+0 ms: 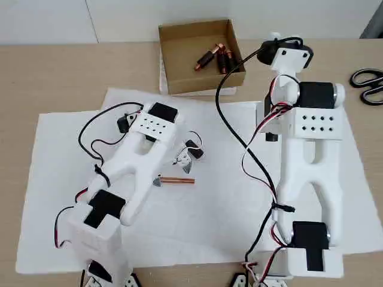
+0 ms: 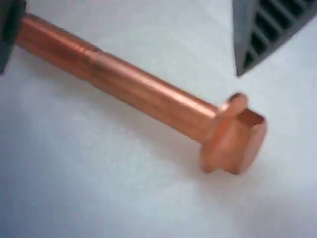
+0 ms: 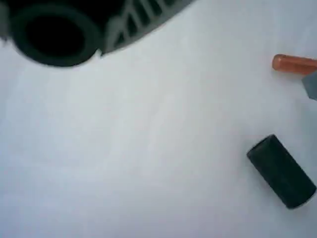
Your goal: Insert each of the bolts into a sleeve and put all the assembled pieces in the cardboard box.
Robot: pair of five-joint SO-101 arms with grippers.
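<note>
A copper bolt (image 2: 148, 94) lies on the white sheet (image 1: 227, 203), and in the high view the bolt (image 1: 175, 180) rests near the sheet's middle. My left gripper (image 2: 121, 69) hangs open right over it, one dark finger on each side of the shank, and stands at the bolt's head end (image 1: 182, 162). My right gripper (image 1: 269, 128) hovers right of centre, shut on a black sleeve (image 3: 49, 32) seen end-on beside its ribbed finger (image 3: 143, 17). A second black sleeve (image 3: 281, 171) lies loose on the sheet. The cardboard box (image 1: 206, 81) stands at the back.
Inside the box lie several assembled copper-and-black pieces (image 1: 215, 58). Scissors (image 1: 368, 84) rest at the table's right edge. Black and red cables trail across the sheet between the two arms. Bare wood table surrounds the sheet.
</note>
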